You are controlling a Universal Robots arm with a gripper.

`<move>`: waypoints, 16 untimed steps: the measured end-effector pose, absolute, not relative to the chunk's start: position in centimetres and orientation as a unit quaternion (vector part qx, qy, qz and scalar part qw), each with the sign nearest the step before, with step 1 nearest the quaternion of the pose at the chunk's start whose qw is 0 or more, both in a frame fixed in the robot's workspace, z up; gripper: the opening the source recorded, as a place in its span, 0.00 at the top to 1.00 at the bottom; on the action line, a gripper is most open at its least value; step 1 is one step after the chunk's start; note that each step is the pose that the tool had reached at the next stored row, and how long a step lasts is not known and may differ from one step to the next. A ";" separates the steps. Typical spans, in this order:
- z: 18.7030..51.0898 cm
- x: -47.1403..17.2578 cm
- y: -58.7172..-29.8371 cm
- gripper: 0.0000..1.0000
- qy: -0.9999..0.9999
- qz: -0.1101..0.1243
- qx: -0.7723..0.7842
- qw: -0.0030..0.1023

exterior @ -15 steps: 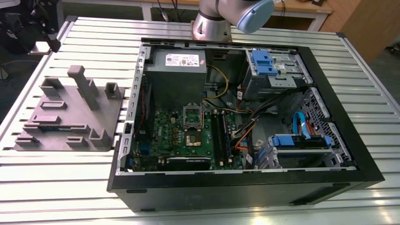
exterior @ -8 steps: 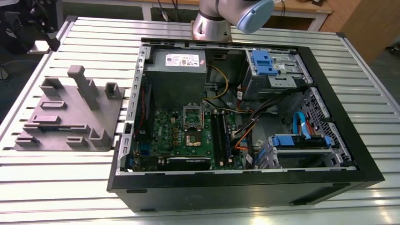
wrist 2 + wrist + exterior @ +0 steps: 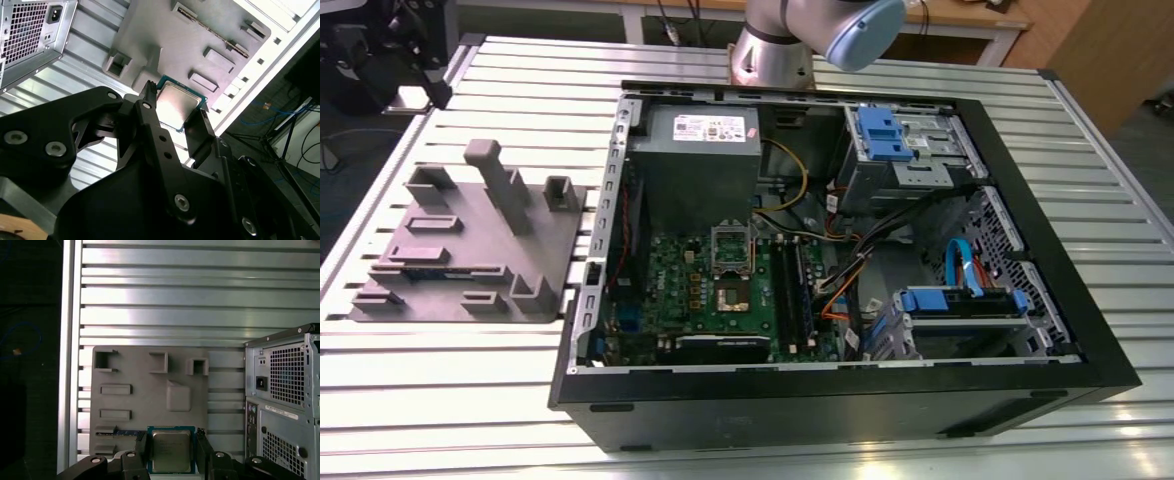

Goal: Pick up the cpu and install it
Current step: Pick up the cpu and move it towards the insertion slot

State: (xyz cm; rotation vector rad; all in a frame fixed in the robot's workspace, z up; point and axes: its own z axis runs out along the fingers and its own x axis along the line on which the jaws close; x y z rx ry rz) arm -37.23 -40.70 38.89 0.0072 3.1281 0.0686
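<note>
- arm [image 3: 781,45]: upper part cut off at the exterior view's edge.
- cpu [image 3: 171,452]: in the first wrist view one edge cut off, flanks masked by gripper [image 3: 171,436] fingers [image 3: 141,446].
- computer case [image 3: 280,395]: partly out of picture.
- grey fixture [image 3: 150,405]: one edge hidden behind cpu.

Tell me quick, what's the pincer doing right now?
Pincer: closed on the chip, with one finger against each side of it.
</note>
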 end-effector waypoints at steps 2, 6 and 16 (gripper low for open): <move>38.9 -37.0 -40.7 0.53 1.000 0.022 0.002 0.006; 38.9 -36.8 -40.7 0.53 1.000 0.022 0.002 0.006; 38.9 -36.7 -40.7 0.53 1.000 0.022 0.002 0.006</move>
